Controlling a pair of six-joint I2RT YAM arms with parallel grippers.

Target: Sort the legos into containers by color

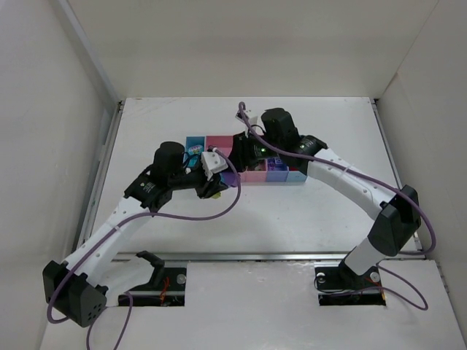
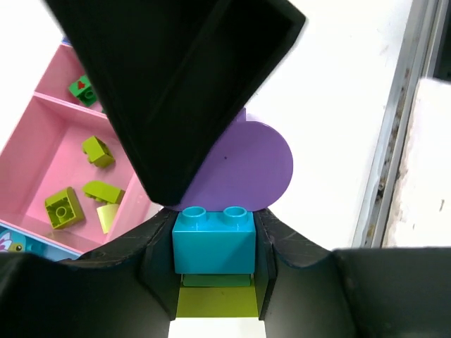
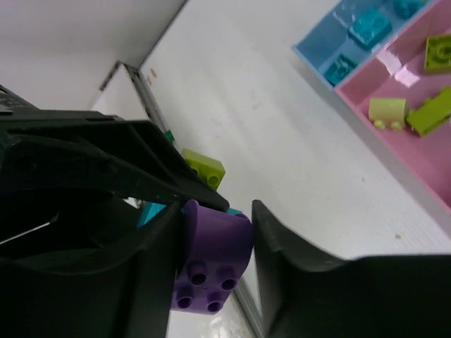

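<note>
Our left jaws stand narrow, clamped on a cyan brick (image 2: 213, 243) at the lower centre of the left wrist view, with a lime piece (image 2: 215, 301) beneath it. Our right jaws press both sides of the purple rounded brick (image 3: 211, 243) that sits against the cyan one's studs. The containers (image 1: 252, 176) lie mid-frame on the tabletop (image 1: 306, 219), just beside the jaws. Lime bricks (image 2: 63, 208) lie in a pink one.

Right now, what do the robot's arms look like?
Both the left arm and right arm are white tubes with chunky black joints. A purple cable loops along each. The left gripper and right gripper are black with two fingers.
</note>
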